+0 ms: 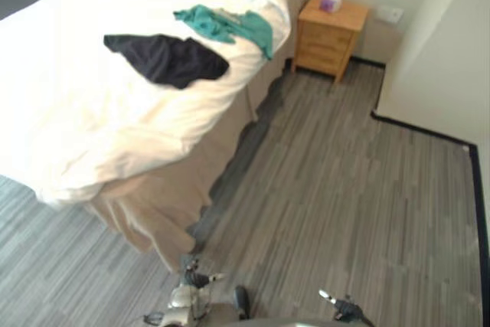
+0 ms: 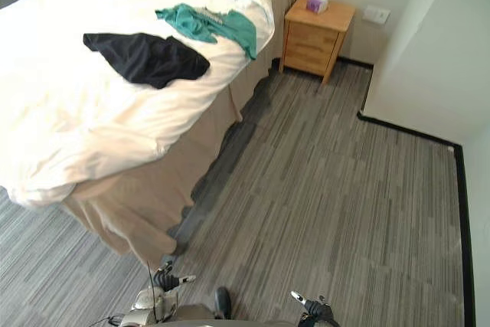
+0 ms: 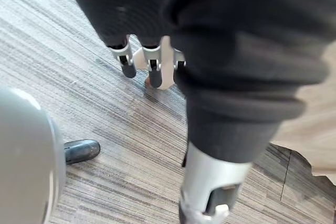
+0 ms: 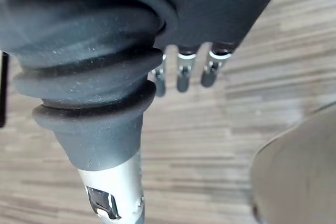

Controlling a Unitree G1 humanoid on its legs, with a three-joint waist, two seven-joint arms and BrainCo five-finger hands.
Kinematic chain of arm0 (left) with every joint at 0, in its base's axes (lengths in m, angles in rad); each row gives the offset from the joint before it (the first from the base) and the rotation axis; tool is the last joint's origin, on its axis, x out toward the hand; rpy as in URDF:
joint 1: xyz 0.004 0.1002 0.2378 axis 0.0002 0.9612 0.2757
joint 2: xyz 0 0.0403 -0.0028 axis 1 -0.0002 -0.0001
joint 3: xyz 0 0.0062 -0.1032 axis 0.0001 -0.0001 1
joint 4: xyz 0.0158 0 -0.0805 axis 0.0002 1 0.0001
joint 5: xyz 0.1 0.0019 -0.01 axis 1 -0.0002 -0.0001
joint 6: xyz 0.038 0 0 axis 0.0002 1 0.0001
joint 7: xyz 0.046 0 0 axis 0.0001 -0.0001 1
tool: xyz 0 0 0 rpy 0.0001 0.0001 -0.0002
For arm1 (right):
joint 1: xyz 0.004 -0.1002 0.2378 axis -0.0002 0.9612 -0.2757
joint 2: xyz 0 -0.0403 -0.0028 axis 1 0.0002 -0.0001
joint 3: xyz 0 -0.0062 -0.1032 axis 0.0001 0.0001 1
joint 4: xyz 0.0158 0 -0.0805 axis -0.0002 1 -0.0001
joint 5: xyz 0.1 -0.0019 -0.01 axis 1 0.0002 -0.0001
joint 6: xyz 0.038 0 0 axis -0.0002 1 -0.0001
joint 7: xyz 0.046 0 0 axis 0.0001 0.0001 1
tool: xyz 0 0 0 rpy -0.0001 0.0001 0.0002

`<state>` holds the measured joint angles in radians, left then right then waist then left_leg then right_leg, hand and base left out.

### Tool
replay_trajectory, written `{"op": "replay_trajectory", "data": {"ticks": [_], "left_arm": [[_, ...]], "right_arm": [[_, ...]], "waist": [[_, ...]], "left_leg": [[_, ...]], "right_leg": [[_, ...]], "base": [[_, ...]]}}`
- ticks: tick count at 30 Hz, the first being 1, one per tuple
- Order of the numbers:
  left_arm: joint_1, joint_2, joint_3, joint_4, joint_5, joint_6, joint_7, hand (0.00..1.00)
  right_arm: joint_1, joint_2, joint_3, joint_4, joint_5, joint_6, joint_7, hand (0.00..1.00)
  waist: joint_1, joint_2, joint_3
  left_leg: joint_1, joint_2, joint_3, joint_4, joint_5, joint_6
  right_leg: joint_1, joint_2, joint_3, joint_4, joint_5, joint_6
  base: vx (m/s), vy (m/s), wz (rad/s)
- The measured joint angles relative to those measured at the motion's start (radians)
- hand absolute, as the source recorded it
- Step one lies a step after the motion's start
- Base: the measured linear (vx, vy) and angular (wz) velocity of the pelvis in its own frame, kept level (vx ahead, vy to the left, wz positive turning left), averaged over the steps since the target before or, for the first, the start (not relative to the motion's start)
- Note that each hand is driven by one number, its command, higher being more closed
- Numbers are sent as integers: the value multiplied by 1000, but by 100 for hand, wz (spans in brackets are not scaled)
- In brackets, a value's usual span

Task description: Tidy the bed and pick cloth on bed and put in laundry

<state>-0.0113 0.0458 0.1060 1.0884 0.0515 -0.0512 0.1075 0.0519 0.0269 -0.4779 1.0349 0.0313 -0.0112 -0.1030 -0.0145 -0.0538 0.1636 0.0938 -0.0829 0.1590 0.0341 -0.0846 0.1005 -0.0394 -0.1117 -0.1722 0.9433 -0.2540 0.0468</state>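
Okay, black cloth (image 1: 170, 59) and teal cloth (image 1: 230, 24) lie side by side on the bed (image 1: 92, 128), on its white duvet. A wooden nightstand (image 1: 331, 36) stands by the wall. My left hand (image 3: 152, 66) and right hand (image 4: 182, 77) hang over the grey striped floor (image 1: 344, 189), fingers loose and straight.

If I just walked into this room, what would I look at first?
The two clothes lying on the big white bed jump out first: a black cloth near the middle and a teal cloth beyond it, closer to the head end. A small wooden nightstand stands on the floor by the head of the bed. The robot's left hand and right hand hang open above the grey striped floor, holding nothing.
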Motion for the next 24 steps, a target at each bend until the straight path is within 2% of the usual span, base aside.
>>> {"op": "replay_trajectory", "data": {"ticks": [1, 2, 4, 5, 6, 8, 9, 10, 11, 13, 14, 16, 18, 19, 20, 22, 23, 24], "left_arm": [[0, 6, -3, 16, 0, 2, 0, 0], [1, 6, -3, 22, 0, 3, 1, 0], [11, 4, -2, 20, 0, 1, 2, 0], [16, 4, -2, 20, 0, -1, 2, 0], [22, 3, 6, 20, 0, -3, 2, 0], [23, 9, 34, 21, 0, -3, 4, 0], [30, 7, 58, 21, 0, -3, 6, 0], [32, 0, 69, 21, 0, -3, 7, 0], [34, -22, 97, 20, 1, -5, 6, 0], [33, -43, 132, 18, 1, -7, 5, 0], [38, -48, 138, 17, -1, -11, 6, 0], [47, -53, 145, -2, -1, -15, 6, 0], [55, -55, 156, -28, -16, -25, 7, 0], [54, -53, 153, -36, -23, -26, 7, 0], [54, -51, 148, -37, -24, -26, 7, 0], [54, -40, 124, -37, -40, -26, 9, 0], [54, -39, 108, -38, -42, -26, 10, 0], [54, -39, 96, -38, -43, -26, 9, 0]], "right_arm": [[1, -9, 2, 0, -1, -1, 0, 0], [0, -19, 3, -2, 0, -1, 0, 0], [-5, -32, 6, -1, 0, -3, 0, 0], [-5, -34, 7, -2, -1, -3, 0, 0], [-5, -33, 8, -1, 0, -5, 0, 0], [-5, -28, 8, 4, 2, -7, 0, 0], [-5, -26, 7, 8, 8, -7, 1, 0], [-5, -26, 7, 9, 9, -8, 1, 0], [-3, -44, 9, 9, 7, -9, 3, 0], [0, -51, 8, -1, 7, -11, 4, 0], [3, -56, 16, -1, 6, -11, 7, 0], [5, -64, 59, -3, 3, -12, 11, 0], [4, -67, 96, -10, -3, -19, 12, 0], [3, -66, 105, -10, -3, -23, 12, 0], [4, -66, 106, -8, -3, -23, 12, 0], [6, -68, 106, 2, -5, -23, 11, 0], [6, -73, 111, 1, -5, -24, 11, 0], [6, -76, 116, 2, -6, -23, 11, 0]], "waist": [[-3, 19, 8], [-4, 30, 10], [-11, 51, 12], [-13, 54, 12], [-21, 54, 12], [-20, 29, 8], [-22, 27, 8], [-22, 24, 4], [-19, 65, 4], [-28, 88, 4], [-27, 82, 3], [-22, 79, 0], [-24, 77, 0], [-24, 69, 3], [-23, 68, 4], [-23, 57, 13], [-24, 65, 15], [-23, 68, 15]], "left_leg": [[38, 10, -24, -2, -8, -7], [61, 32, -51, -1, -10, -10], [79, 75, -106, 0, -13, -17], [81, 87, -120, 0, -17, -31], [83, 105, -158, 0, -40, -66], [77, 112, -233, 2, -80, -106], [75, 124, -271, 11, -98, -133], [75, 141, -289, 18, -109, -150], [72, 179, -293, 22, -114, -163], [80, 212, -280, 24, -71, -202], [80, 227, -288, 25, -46, -230], [62, 251, -293, 49, -14, -231], [10, 276, -288, 84, 27, -225], [-17, 288, -251, 103, 69, -217], [-22, 291, -223, 109, 80, -208], [-26, 302, -48, 140, 104, -183], [-26, 306, 51, 147, 116, -185], [-26, 303, 78, 146, 116, -185]], "right_leg": [[-45, -32, -35, -24, -55, -8], [-79, -38, -43, -121, -83, 2], [-120, -20, -5, -326, -72, 17], [-129, -14, 31, -405, -53, 29], [-147, -11, 126, -551, 4, 51], [-178, -40, 305, -725, 113, 76], [-175, -51, 342, -760, 190, 117], [-166, -43, 332, -750, 239, 111], [-166, -16, 281, -706, 220, 107], [-177, -11, 216, -588, 158, 78], [-174, -9, 171, -524, 131, 43], [-153, -10, 101, -477, 87, 10], [-125, -13, 19, -480, 72, -14], [-89, -21, -47, -502, 64, -29], [-74, -25, -68, -509, 61, -35], [-6, -42, -143, -535, 53, -48], [27, -51, -180, -551, 51, -48], [38, -54, -189, -562, 45, -39]], "base": [[362, -51, 62], [407, -101, 81], [356, -165, 85], [252, -161, 100], [257, -202, 105], [376, -384, 120], [350, -444, 99], [318, -485, 92], [225, -371, 72], [316, -441, 101], [291, -410, 109], [192, -343, 114], [154, -351, 135], [87, -282, 117], [64, -263, 124], [-7, -158, 107], [-37, -121, 92], [-85, -44, 80]]}}
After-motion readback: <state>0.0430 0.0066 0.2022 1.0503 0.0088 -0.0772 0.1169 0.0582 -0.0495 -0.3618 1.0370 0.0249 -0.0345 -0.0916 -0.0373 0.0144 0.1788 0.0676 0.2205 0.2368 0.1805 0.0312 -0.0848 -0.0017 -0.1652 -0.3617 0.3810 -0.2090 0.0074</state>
